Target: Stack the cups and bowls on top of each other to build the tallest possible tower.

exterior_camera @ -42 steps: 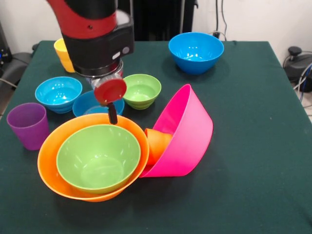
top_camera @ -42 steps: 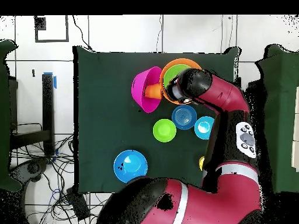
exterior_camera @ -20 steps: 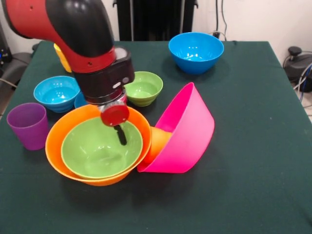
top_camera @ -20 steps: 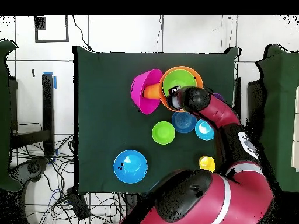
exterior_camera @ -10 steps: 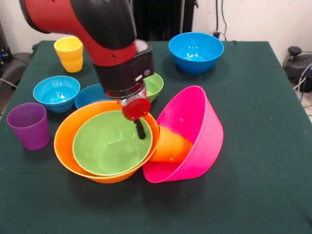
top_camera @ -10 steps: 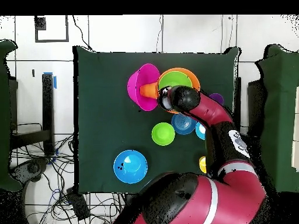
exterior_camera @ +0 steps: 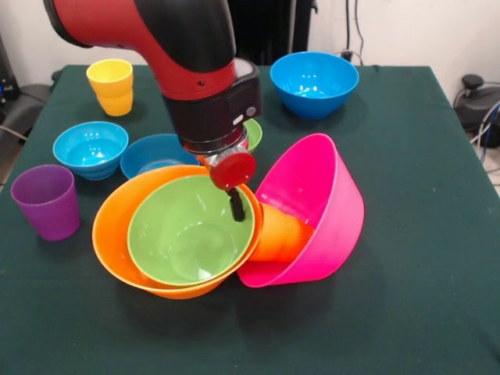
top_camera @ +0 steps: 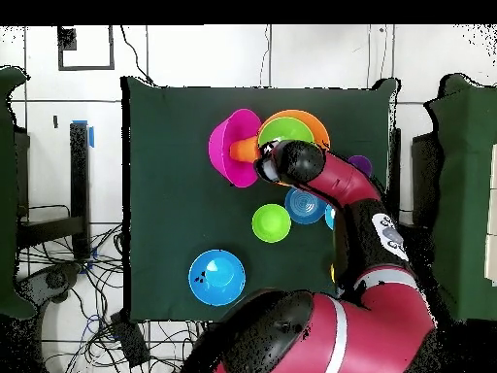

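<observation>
Leaning on its side at the table's middle, the large pink bowl (exterior_camera: 312, 211) holds the orange cup (exterior_camera: 277, 234) lying in its mouth, and that cup's mouth end touches the large orange bowl (exterior_camera: 117, 234), which is tilted with the medium green bowl (exterior_camera: 187, 234) nested inside. The gripper (exterior_camera: 234, 199) hangs over the green bowl's rim beside the cup, one dark finger (exterior_camera: 236, 205) showing; whether it grips the rim cannot be determined. Around stand the purple cup (exterior_camera: 45, 201), yellow cup (exterior_camera: 111, 86), cyan bowl (exterior_camera: 90, 148) and far blue bowl (exterior_camera: 314, 83).
</observation>
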`<state>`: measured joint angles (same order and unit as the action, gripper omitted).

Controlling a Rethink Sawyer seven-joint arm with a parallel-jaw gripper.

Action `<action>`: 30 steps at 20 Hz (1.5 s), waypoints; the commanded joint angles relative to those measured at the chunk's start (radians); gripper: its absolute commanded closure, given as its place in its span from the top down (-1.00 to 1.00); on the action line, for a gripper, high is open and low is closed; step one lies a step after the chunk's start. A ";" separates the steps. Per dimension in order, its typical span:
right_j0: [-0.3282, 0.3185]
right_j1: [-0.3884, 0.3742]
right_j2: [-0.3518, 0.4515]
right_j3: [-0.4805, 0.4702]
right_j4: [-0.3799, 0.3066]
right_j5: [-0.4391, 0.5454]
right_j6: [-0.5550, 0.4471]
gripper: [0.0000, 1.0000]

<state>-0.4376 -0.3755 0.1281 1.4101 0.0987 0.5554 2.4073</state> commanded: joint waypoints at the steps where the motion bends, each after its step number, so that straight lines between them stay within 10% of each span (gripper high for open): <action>1: 0.057 0.045 0.035 -0.024 -0.024 0.081 0.013 1.00; 30: 0.154 0.057 0.002 -0.215 0.034 0.290 0.053 1.00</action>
<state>-0.2958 -0.3731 0.1147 1.2928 0.1359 0.7263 2.4073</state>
